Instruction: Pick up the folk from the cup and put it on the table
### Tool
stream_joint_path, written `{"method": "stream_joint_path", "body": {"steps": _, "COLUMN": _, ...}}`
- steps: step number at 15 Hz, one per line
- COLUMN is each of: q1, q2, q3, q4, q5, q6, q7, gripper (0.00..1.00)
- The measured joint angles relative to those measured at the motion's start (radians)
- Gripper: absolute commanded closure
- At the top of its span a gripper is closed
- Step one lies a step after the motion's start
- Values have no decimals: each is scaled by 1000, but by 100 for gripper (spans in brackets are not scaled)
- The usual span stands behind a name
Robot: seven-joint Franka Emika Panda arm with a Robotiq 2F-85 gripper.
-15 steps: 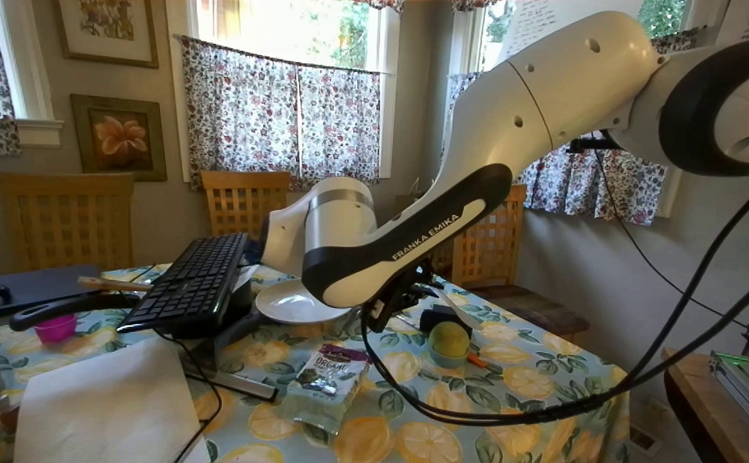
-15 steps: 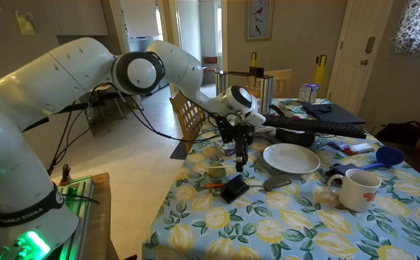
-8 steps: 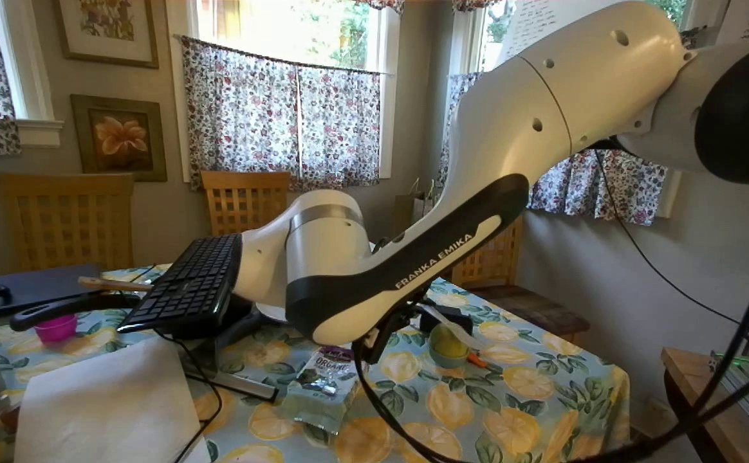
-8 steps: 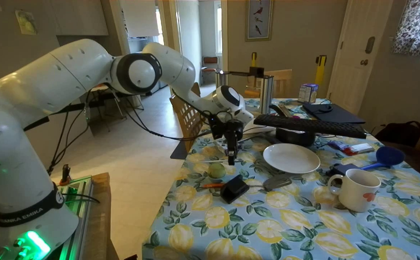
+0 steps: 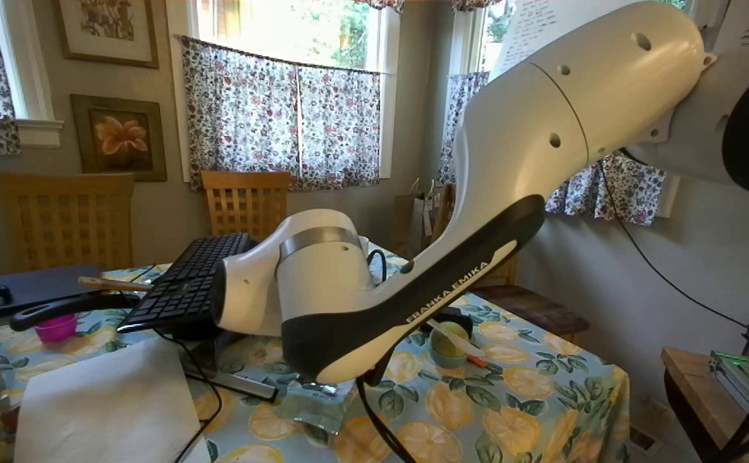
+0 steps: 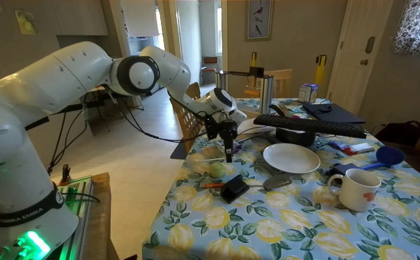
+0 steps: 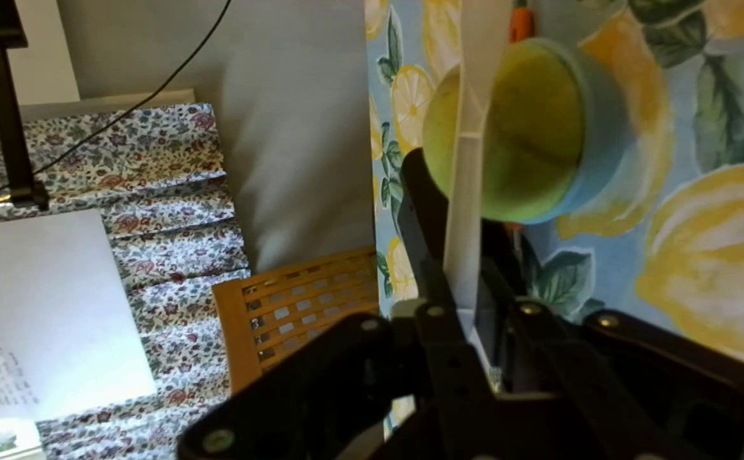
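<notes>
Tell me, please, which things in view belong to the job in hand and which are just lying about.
Job: gripper; pale utensil in its grip (type unclear); table; white mug, probably.
Lying about: white plate; black keyboard; blue ladle; spatula; round yellow-green thing.

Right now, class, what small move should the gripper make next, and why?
Probably ease the gripper away from the yellow-green fruit before lowering: it grips a pale utensil that crosses the fruit in the wrist view, so descending might bump it.
</notes>
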Motion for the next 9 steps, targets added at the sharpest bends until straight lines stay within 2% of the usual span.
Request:
{"method": "stream_joint_path", "body": {"steps": 5, "q1": 61, "q2": -53, "q3": -20, "q4": -33, "q5": -97, "q6": -68, "q7": -98, "gripper": 96}}
{"method": "stream_joint_path", "body": {"steps": 9, "q1": 61, "q2": -38, "q3": -22, "q4": -61, "q5": -143, "q6": -97, "q7": -163, "gripper": 96}}
